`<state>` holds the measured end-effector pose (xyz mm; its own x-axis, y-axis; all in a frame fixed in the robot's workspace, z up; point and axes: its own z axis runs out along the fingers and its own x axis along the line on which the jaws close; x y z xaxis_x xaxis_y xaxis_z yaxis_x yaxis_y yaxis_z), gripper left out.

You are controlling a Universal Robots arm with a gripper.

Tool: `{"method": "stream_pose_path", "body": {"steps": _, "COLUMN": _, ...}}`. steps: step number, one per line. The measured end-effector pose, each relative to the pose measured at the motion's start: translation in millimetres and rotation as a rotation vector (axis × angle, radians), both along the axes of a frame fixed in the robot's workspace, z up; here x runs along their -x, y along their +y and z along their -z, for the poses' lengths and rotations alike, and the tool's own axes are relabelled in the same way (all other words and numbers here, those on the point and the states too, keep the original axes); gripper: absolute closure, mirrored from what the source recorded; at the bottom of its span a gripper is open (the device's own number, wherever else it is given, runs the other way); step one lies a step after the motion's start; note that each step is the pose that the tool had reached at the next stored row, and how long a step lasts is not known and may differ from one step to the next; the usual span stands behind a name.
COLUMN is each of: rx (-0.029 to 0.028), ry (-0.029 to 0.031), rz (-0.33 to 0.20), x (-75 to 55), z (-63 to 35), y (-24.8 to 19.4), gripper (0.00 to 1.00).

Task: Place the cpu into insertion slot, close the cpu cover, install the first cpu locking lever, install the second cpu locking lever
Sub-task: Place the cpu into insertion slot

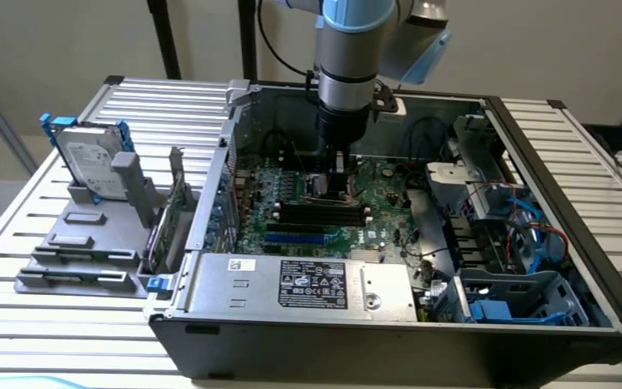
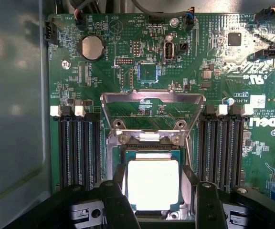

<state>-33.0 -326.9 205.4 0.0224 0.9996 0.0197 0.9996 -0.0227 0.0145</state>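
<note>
jaws wide open on my gripper [image 2: 155, 175], one black finger [image 2: 120, 193] on each side of the cpu [image 2: 153, 187]. i cannot tell whether the pads touch the chip's edges, and nothing looks lifted. the cpu lies flat in the insertion slot [image 2: 147, 150], bright metal top facing up, with the dark socket rim showing around it.

the cpu cover [image 2: 152, 97] is not closed. it stands swung up on its hinge at the far side of the socket from my fingers, and green board shows through its big cut-out. long black memory slots [image 2: 78, 148] run along both sides of the socket, and a round coin battery [image 2: 92, 46] sits further out on the motherboard [image 2: 209, 52] past the raised cover.

from the exterior camera i see the arm [image 1: 349, 65] reaching straight down into the open computer case [image 1: 398, 348], with the gripper [image 1: 338, 182] low over the middle of the board. a silver power supply [image 1: 300, 279] sits at the near edge of the case. outside the case, at the exterior view's left, a hard drive [image 1: 87, 158] leans upright in a grey holder [image 1: 84, 243] on the slatted metal table [image 1: 9, 308].
</note>
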Motion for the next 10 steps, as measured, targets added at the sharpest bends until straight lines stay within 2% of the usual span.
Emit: {"method": "stream_pose_path", "body": {"steps": 10, "rx": 0.0001, "ry": 0.0019, "rz": 0.001, "x": 0.0, "z": 3.5, "y": -0.1, "gripper": 0.46}}
